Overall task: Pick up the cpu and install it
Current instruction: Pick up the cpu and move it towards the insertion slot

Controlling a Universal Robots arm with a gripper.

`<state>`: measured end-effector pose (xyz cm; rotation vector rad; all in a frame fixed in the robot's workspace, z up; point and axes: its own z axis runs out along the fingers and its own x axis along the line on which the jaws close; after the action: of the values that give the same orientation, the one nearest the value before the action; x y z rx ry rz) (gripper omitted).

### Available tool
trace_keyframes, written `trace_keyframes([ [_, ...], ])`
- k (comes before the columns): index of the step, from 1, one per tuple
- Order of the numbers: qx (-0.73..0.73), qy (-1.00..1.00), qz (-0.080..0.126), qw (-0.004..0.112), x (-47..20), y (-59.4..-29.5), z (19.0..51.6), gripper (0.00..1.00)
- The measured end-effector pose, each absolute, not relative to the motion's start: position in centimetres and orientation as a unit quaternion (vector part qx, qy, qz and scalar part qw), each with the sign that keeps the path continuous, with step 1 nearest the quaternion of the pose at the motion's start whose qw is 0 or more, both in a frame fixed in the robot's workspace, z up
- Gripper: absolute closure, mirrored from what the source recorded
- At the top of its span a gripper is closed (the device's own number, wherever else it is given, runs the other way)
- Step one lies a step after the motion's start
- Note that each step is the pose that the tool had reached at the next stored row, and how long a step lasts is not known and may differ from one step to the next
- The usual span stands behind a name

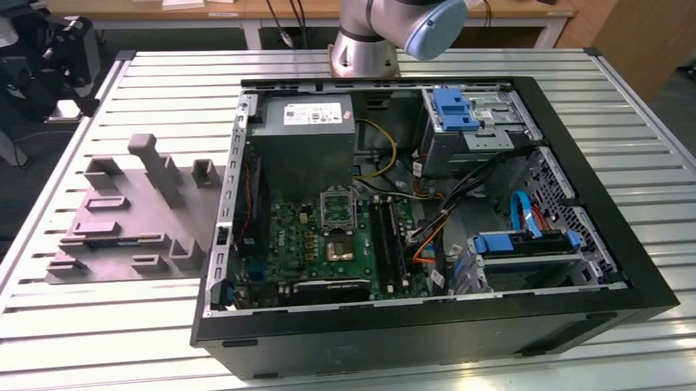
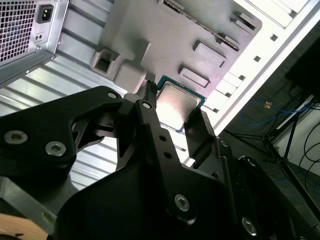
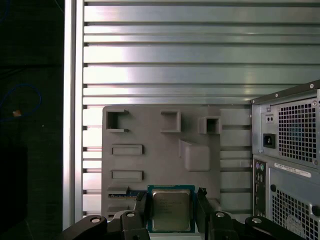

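In both wrist views the cpu [image 3: 171, 209] [image 2: 181, 101], a small flat square chip with a silvery top and blue-green rim, sits between my black fingers. My gripper [image 3: 171, 201] [image 2: 175, 107] is shut on the cpu, one finger against each of two opposite edges. It hangs well above the grey moulded tray [image 3: 150, 130] [image 2: 165, 35], over one edge of it. In the exterior view the tray [image 1: 120, 220] lies on the table at the exterior view's left. The green circuit board [image 1: 315, 244] with its metal socket frame [image 1: 336, 202] lies inside the open computer case.
The open black computer case [image 1: 435, 326] holds a power supply [image 1: 305, 138], cables and blue drive brackets [image 1: 455, 110]. Its rear panel [image 3: 290, 150] stands beside the tray. The slatted metal table [image 1: 631, 163] surrounds both. My arm's base [image 1: 364, 49] stands behind the case.
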<state>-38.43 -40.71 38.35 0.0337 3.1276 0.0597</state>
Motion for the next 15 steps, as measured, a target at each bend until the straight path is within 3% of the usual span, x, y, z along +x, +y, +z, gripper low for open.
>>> trace_keyframes([
  [15,0.011,1.0,0.019,0.007,-38.13,-40.71,38.34,0.53],
])
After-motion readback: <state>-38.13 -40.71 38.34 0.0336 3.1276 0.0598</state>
